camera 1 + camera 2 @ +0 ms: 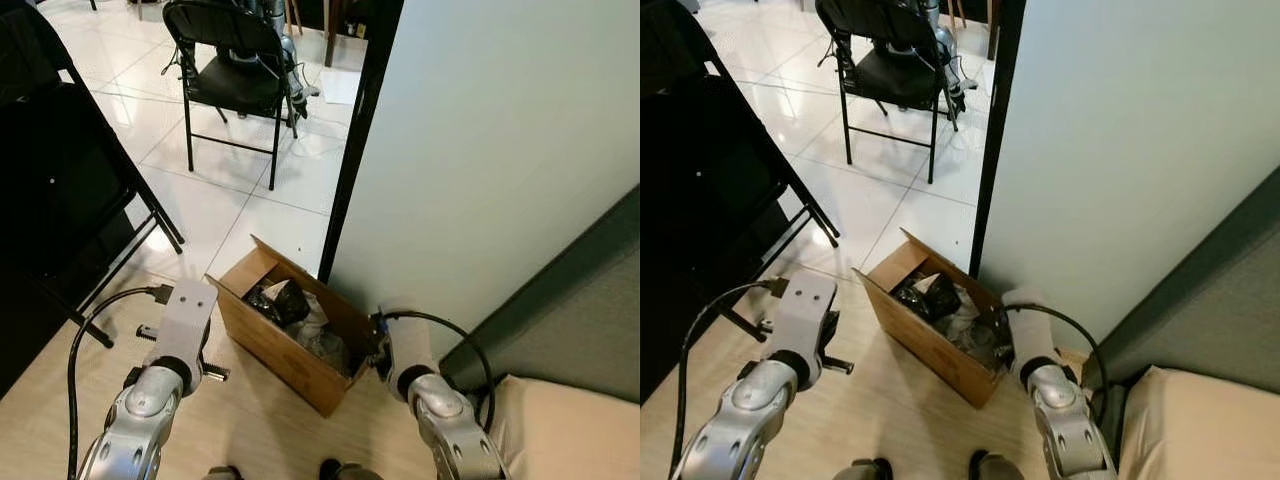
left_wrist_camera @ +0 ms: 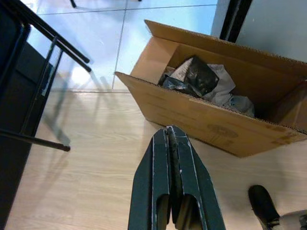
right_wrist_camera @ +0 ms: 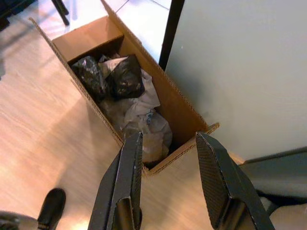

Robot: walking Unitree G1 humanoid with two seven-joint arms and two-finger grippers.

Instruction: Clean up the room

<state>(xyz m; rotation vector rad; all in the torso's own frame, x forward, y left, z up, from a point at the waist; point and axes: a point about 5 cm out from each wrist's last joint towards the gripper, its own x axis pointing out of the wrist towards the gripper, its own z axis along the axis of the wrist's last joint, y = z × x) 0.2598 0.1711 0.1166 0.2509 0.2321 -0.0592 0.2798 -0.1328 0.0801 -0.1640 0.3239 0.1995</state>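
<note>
An open box (image 3: 94,36) of crumpled trash (image 3: 125,76) sits on the wood floor (image 2: 86,158) against a wall. The right hand (image 3: 168,182), fingers spread and empty, hovers over the box's near end; the left hand (image 2: 173,182), fingers pressed together, hangs just beside its long side.

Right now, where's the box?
The box sits on the wood floor just ahead, between the left gripper and right gripper, close to the white wall.

I see a cardboard box (image 1: 285,350) on the floor against a wall (image 1: 480,150), crumpled bags (image 1: 290,305) inside it, a folding chair (image 1: 235,75) well behind it.
</note>
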